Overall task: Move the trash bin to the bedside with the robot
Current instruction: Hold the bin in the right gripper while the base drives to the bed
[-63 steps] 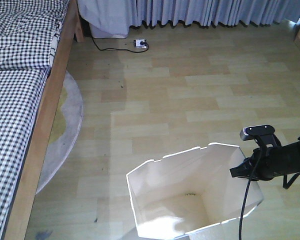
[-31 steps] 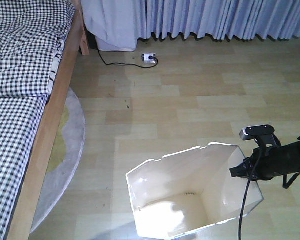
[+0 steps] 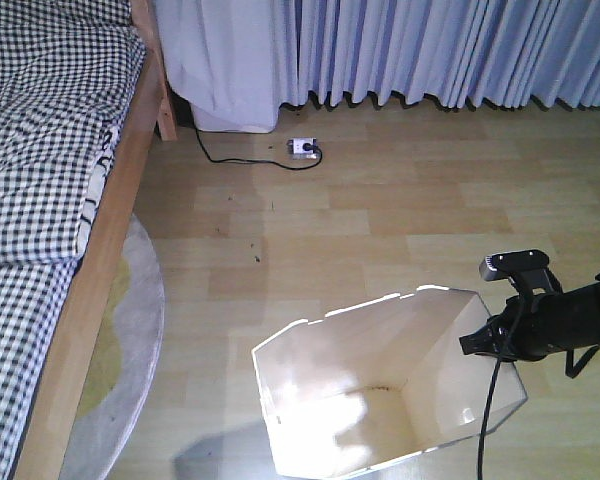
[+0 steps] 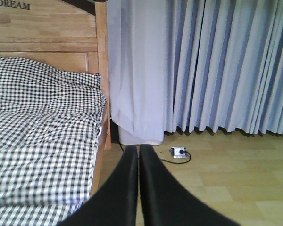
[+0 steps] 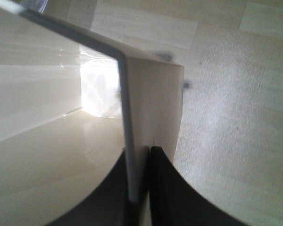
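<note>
closely, the right claw (image 5: 140, 157) is pinched on the thin plastic wall of the trash bin (image 5: 153, 99). one black finger sits inside the cream interior and one outside, just beside an angled corner of the rim. in the front view the same claw (image 3: 477, 343) meets the white bin (image 3: 320, 390) on its right edge. a grey-topped camera module (image 3: 515, 263) rides above the black arm (image 3: 580, 320), and a black cable (image 3: 490, 410) hangs down past the rim. the left claw (image 4: 138, 151) has its two smooth black fingers pressed together with nothing between them.

the bin stands low in the middle of the front view, its angular, many-sided rim open upward and its walls tapering down. whether its base touches the floor cannot be told.

pale wood-plank floor (image 3: 400, 220) lies open between the bin and the bed frame (image 3: 105, 270), which is well apart to the left. a round grey rug (image 3: 145, 300) pokes out from under the light wooden frame. black-and-white checked bedding (image 3: 40, 150) covers the bed. pleated grey-blue curtains (image 3: 430, 50) line the far wall, and a white power strip (image 3: 302, 147) lies near their hem.
</note>
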